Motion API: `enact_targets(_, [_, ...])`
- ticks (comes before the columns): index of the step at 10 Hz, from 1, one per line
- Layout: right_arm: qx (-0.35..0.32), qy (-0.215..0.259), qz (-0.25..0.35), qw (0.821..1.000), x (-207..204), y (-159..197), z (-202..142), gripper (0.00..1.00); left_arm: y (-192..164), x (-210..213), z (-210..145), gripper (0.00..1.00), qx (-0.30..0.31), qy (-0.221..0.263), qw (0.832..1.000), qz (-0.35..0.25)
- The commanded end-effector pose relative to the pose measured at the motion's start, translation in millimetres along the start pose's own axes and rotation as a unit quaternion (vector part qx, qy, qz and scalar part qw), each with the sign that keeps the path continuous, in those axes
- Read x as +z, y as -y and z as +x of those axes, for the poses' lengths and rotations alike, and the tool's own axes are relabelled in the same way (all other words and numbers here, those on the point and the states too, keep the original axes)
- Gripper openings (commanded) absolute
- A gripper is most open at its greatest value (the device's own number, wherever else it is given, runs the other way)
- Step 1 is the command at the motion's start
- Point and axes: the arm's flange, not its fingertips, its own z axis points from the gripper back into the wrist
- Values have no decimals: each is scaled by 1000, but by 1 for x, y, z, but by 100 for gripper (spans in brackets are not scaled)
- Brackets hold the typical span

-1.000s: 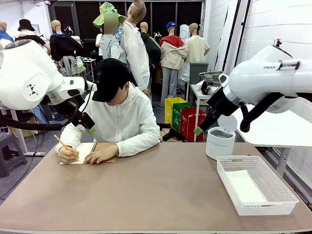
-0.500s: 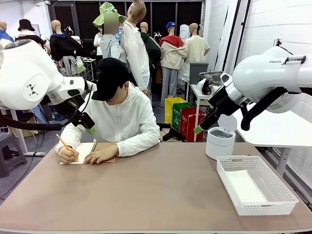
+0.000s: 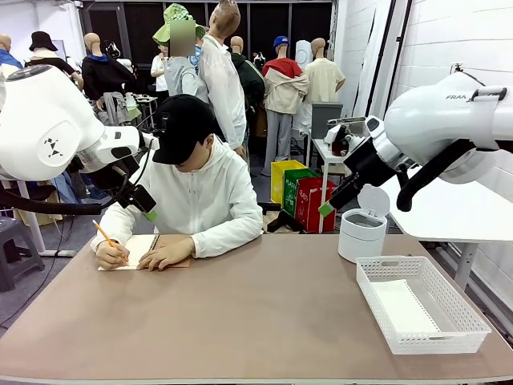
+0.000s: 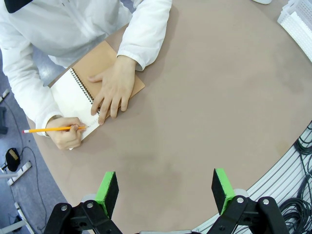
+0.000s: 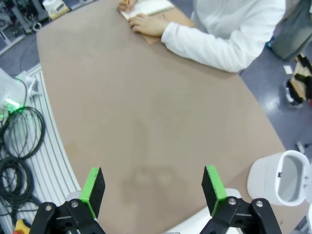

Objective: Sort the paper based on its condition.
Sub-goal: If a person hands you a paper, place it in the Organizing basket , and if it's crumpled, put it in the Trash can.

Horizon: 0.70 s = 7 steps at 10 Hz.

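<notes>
Standing by while the person is writing.
I am hovering the left gripper (image 4: 165, 187) and right gripper (image 5: 152, 189) high, both wide open and empty, giving the notebook (image 4: 80, 92) room; one flat paper (image 3: 405, 307) is lying in the basket (image 3: 441, 338).

A brown-topped table (image 3: 264, 321) fills the foreground of a workshop-like room. A white-painted brick wall (image 3: 457, 48) runs along the right side, and a row of dark panes (image 3: 144, 24) in black frames crosses the back; these may be windows, though the view is too dim to be sure. A white side table (image 3: 457, 212) stands by the brick wall, with a smaller white table (image 3: 321, 152) and yellow, green and red boxes (image 3: 304, 192) behind it, while a grey stool (image 3: 10, 230) sits at the left on the grey floor (image 3: 68, 241) under bright, even light.
</notes>
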Motion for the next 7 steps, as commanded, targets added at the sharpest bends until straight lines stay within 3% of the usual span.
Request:
enact_targets(1, [22, 44, 4, 999, -3, -3, -5, 100, -1, 1, 0, 100, 0, 2, 1000, -2])
enact_targets(6, [24, 69, 20, 997, -6, -4, -8, 100, -1, 1, 0, 100, 0, 2, 1000, -2])
enact_targets(7, [17, 42, 11, 999, 3, -4, 0, 100, -1, 1, 0, 100, 0, 2, 1000, -2])
